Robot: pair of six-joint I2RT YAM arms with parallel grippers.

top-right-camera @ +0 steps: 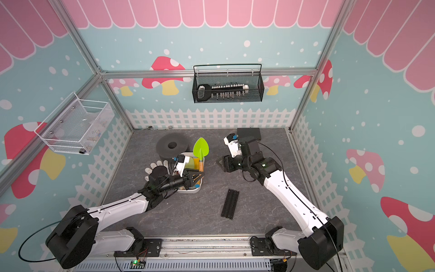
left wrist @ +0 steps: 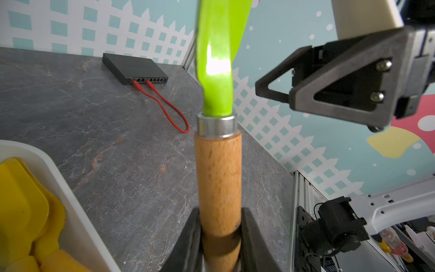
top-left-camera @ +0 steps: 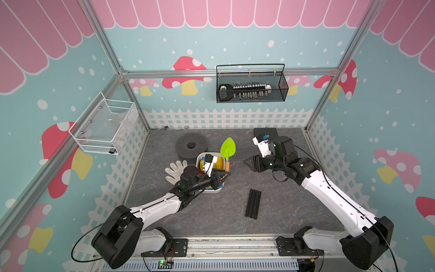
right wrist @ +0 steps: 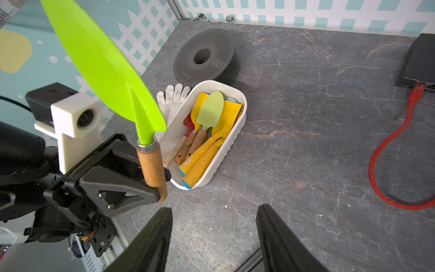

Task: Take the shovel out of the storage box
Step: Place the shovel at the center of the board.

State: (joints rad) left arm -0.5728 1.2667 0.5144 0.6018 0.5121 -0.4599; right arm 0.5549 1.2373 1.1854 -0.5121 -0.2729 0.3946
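The shovel [top-left-camera: 227, 147] has a lime-green blade and a wooden handle [left wrist: 219, 179]. My left gripper [top-left-camera: 226, 175] is shut on the lower part of that handle and holds it blade-up over the right edge of the storage box [top-left-camera: 213, 191]. The box is a shallow white tub [right wrist: 243, 110] with several other toy shovels lying in it, yellow, pale green and red. In the left wrist view both pads [left wrist: 249, 226] press against the wood. My right gripper [right wrist: 214, 208] hangs open and empty over bare table to the right of the shovel [top-right-camera: 200, 147], pointing towards it.
A white glove [top-left-camera: 175, 169] and a dark grey perforated spool [top-left-camera: 191, 147] lie left of and behind the box. A black ribbed bar [top-left-camera: 253, 203] lies in front. A black network switch [right wrist: 416, 63] with a red cable [right wrist: 376, 164] sits at the back right. Wire baskets hang on the walls.
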